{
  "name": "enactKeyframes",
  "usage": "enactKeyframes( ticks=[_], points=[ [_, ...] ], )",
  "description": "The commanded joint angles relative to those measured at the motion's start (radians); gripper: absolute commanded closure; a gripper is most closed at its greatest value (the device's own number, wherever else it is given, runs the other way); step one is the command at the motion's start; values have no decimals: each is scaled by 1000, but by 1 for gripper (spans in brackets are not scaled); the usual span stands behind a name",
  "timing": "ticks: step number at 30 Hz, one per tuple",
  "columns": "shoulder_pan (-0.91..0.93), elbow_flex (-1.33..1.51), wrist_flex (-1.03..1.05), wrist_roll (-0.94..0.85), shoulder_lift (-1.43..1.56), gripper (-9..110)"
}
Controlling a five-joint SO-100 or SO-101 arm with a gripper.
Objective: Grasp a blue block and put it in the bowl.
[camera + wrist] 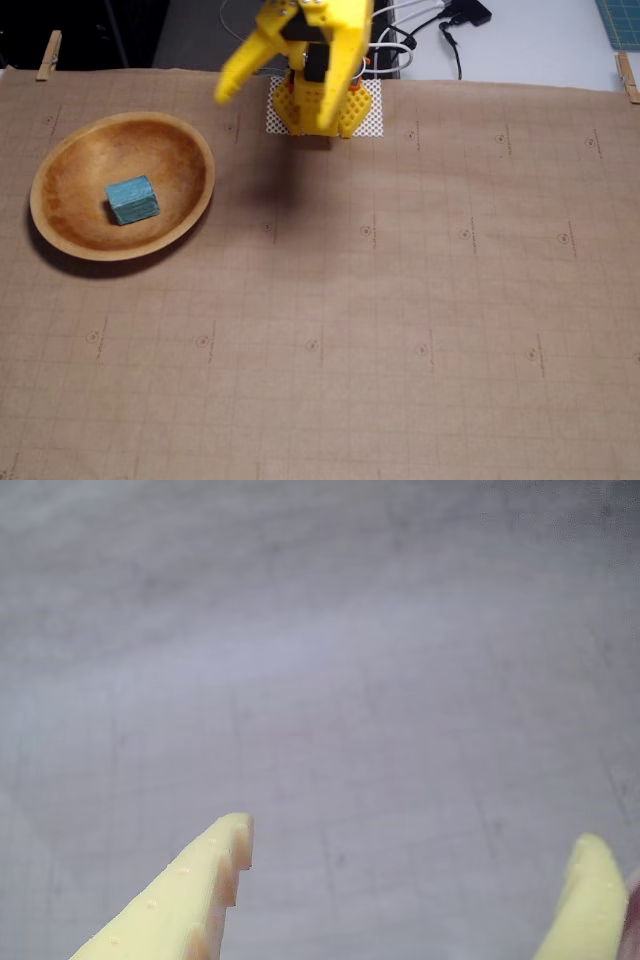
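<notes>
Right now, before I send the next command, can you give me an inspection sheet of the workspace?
Surface: brown gridded paper covers the table, clipped at the far corners by clothespins.
Job's things: blue block lies inside the wooden bowl.
Clutter: nothing seen.
Claw: claw open, empty, raised near the arm's base.
Cables: black and white cables behind the base.
Surroundings: green mat corner at far right.

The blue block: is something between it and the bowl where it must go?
Nothing visible. In the fixed view the blue block already lies inside the bowl. The gripper is open and empty, apart from the bowl.
</notes>
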Motion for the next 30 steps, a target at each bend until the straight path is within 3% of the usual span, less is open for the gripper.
enactKeyframes(
  ticks=[1,9,18,30],
  points=[
    [-83,-41,0,-8,8,74],
    [-210,37,-2,-11,9,87],
    [-215,170,0,-31,11,101],
    [-6,393,-11,-190,11,104]
  ],
)
